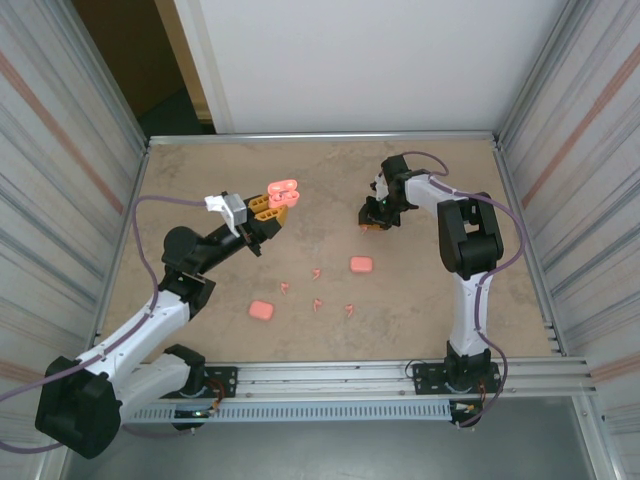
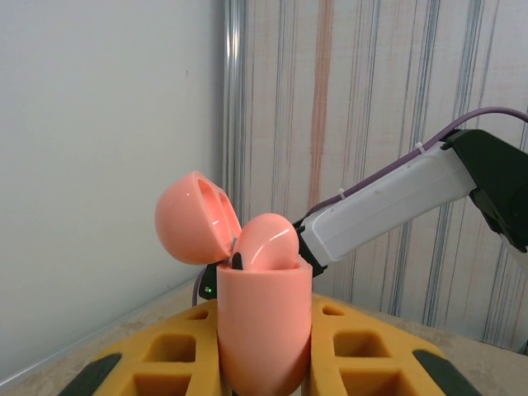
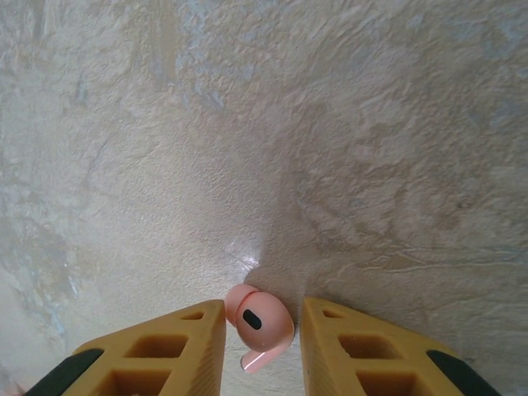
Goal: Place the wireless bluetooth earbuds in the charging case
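Open pink charging case (image 2: 264, 330) gripped by left end effector (image 2: 264, 359), earbud (image 2: 268, 241) poking from it, white arm (image 2: 388, 206) behind

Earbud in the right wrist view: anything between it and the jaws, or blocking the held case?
Nothing visible. The earbud lies on the bare table between the jaws of the right gripper, one at each side. The charging case, clamped in the left gripper, has its lid swung open.
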You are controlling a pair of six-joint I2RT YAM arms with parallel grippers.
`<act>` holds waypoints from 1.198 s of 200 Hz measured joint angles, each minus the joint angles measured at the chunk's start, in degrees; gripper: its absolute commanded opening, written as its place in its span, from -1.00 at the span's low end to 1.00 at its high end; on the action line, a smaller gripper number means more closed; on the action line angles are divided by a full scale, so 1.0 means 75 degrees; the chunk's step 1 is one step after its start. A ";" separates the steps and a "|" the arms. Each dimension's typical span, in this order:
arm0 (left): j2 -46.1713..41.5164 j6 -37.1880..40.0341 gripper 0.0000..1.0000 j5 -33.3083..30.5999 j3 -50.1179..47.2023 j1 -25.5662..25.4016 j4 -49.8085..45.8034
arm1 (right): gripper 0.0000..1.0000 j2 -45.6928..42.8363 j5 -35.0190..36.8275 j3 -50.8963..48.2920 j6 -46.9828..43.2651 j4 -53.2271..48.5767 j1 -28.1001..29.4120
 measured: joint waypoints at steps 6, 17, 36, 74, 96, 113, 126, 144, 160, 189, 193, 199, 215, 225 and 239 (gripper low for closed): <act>0.0000 0.0000 -1.00 0.0000 0.0000 0.0000 -0.0003 | -0.49 0.0000 0.0012 0.0000 -0.0003 -0.0006 0.0000; 0.0000 0.0003 -1.00 0.0000 0.0000 0.0000 -0.0003 | -0.54 0.0000 0.0023 0.0000 -0.0009 -0.0006 0.0000; 0.0000 0.0000 -1.00 0.0000 0.0000 0.0000 -0.0003 | -0.58 0.0000 0.0032 0.0000 -0.0032 -0.0003 0.0009; 0.0000 0.0003 -1.00 0.0000 0.0003 -0.0035 -0.0044 | -0.63 -0.0003 0.0041 0.0000 -0.0061 0.0009 0.0055; 0.0000 0.0006 -1.00 0.0000 0.0003 -0.0082 -0.0134 | -0.63 -0.0020 0.0058 0.0000 -0.0114 0.0012 0.0061; 0.0000 0.0020 -1.00 0.0000 0.0009 -0.0085 -0.0181 | -0.63 -0.0061 0.0117 -0.0003 -0.0210 0.0015 0.0087; 0.0000 0.0029 -1.00 0.0000 0.0012 -0.0085 -0.0184 | -0.63 -0.0134 0.0163 -0.0017 -0.0265 0.0052 0.0108; 0.0006 0.0029 -1.00 0.0000 0.0015 -0.0085 -0.0198 | -0.64 -0.0318 0.0187 -0.0082 -0.0367 0.0122 0.0140; 0.0038 0.0026 -1.00 0.0000 0.0015 -0.0085 -0.0198 | -0.64 -0.0533 0.0198 -0.0184 -0.0481 0.0204 0.0143; 0.0131 0.0026 -1.00 -0.0003 0.0015 -0.0122 -0.0198 | -0.64 -0.0950 0.0210 -0.0379 -0.0697 0.0297 0.0143; 0.0146 0.0026 -1.00 -0.0006 0.0015 -0.0131 -0.0198 | -0.64 -0.1000 0.0207 -0.0399 -0.0711 0.0309 0.0143; 0.0163 0.0026 -1.00 -0.0003 0.0015 -0.0143 -0.0195 | -0.64 -0.1087 0.0204 -0.0440 -0.0764 0.0338 0.0152; 0.0213 0.0026 -1.00 -0.0003 0.0015 -0.0149 -0.0192 | -0.64 -0.1311 0.0154 -0.0533 -0.0866 0.0385 0.0152; 0.0248 0.0023 -1.00 -0.0003 0.0015 -0.0149 -0.0189 | -0.65 -0.1469 0.0140 -0.0571 -0.0903 0.0408 0.0157; 0.0321 0.0020 -1.00 -0.0006 0.0015 -0.0149 -0.0163 | -0.64 -0.1699 0.0087 -0.0606 -0.0997 0.0434 0.0175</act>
